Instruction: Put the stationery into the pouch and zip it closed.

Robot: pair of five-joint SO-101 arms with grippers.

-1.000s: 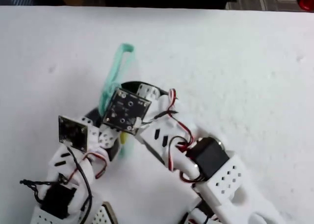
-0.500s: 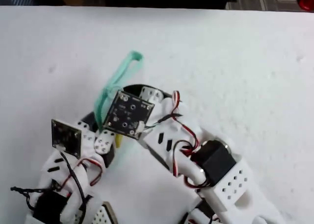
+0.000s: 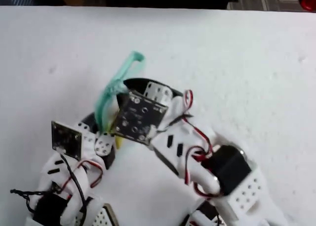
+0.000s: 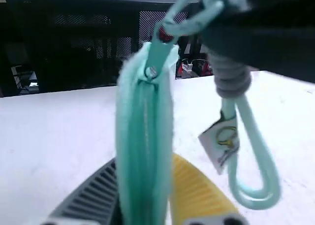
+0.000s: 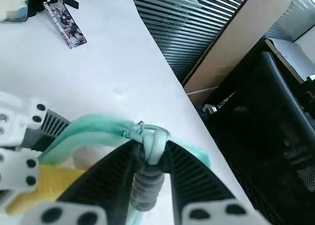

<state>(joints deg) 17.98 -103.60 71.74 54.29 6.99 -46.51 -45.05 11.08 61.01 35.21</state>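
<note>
Pouch (image 3: 114, 87): I see it teal, standing on edge over the white table (image 3: 232, 53), between both grippers.
Left gripper (image 4: 145, 205): my grey and yellow jaws clamp the pouch from both sides.
Right gripper (image 5: 147, 158): black jaws pinched narrow on the pull cord (image 5: 150, 141) at the pouch's zip end.
Tag (image 4: 220, 141): hangs on the cord, just beside the pouch.

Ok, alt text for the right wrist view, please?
The right pincer is shut on the zip-pull cord of the mint pouch. The left pincer clamps the pouch between grey and yellow fingers, over a white table.
</note>
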